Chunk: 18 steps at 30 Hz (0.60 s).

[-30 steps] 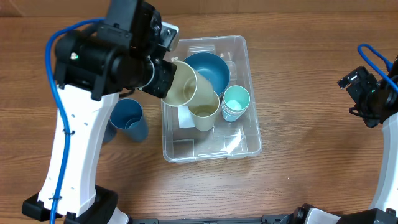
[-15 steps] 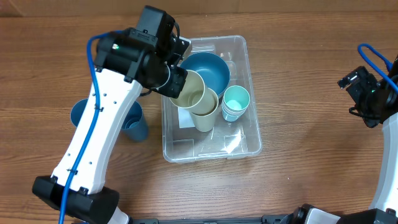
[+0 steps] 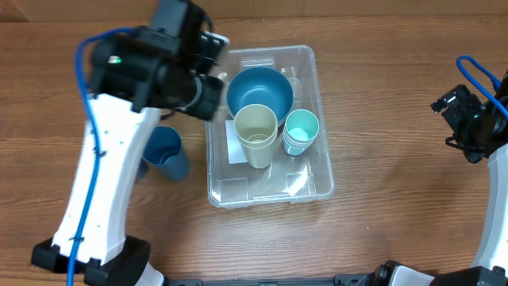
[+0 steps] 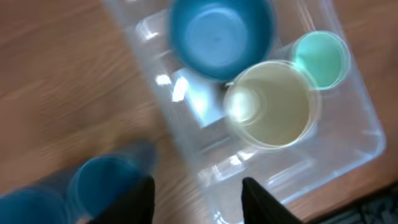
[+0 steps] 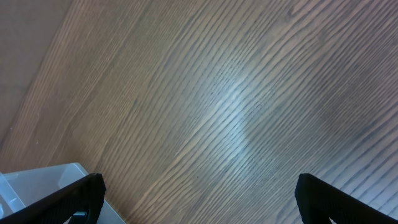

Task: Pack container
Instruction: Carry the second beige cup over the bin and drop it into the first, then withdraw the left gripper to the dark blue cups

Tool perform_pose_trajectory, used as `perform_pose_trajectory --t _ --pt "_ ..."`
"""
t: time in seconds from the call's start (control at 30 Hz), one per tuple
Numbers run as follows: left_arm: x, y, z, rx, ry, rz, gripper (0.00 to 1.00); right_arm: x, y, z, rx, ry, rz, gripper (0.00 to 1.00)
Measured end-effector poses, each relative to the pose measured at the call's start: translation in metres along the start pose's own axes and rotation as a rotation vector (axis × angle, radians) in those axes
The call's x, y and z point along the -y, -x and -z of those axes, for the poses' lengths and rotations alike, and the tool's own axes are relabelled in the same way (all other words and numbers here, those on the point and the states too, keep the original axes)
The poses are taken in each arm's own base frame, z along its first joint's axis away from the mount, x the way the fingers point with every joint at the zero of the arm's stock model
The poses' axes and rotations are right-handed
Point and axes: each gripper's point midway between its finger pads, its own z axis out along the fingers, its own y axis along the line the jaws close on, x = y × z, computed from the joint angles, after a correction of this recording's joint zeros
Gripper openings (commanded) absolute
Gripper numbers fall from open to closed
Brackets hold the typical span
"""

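- Claw (image 4: 198,190) of the left arm: its two fingers (image 4: 144,198) stand apart with nothing between them, and it hangs above the container's left wall, where that wall meets the desk.
- In the overhead view this left claw (image 3: 205,91) sits over the container's upper-left corner, beside the blue bowl.
- Claw (image 5: 199,196) of the right arm: spread wide and empty, over bare wood well to the right of the container, a corner of which shows at the lower left of the right wrist view.
- The container (image 3: 238,189) stands on the desk (image 3: 381,222) near its middle, long side running away from the arms' bases.
- Inside it, a blue bowl (image 3: 260,89) fills the far end.
- A cream cup (image 3: 255,131) stands upright at the container's middle, touching the bowl's near rim.
- A mint-green cup (image 3: 301,129) stands just right of the cream cup, against the container's right wall.
- A white label (image 3: 233,144) shows on the container's base, left of the cream cup.
- Outside the container's left wall are blue cups (image 3: 167,151); likely two, though the arm hides part and the wrist view is blurred.
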Motion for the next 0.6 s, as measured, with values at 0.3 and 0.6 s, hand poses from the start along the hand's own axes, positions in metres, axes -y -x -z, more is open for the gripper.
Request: perform_pose_trajectory --t 0.3,0.6 --pt "-0.102 -0.020 0.024 0.021 0.171 0.331 0.42 0.000 0.000 0.000 0.000 0.000 0.000 1.00" --pt "-0.215 -0.119 0.001 -0.165 0.265 0.796 0.47 0.000 0.000 0.000 0.000 0.000 0.000 1.00"
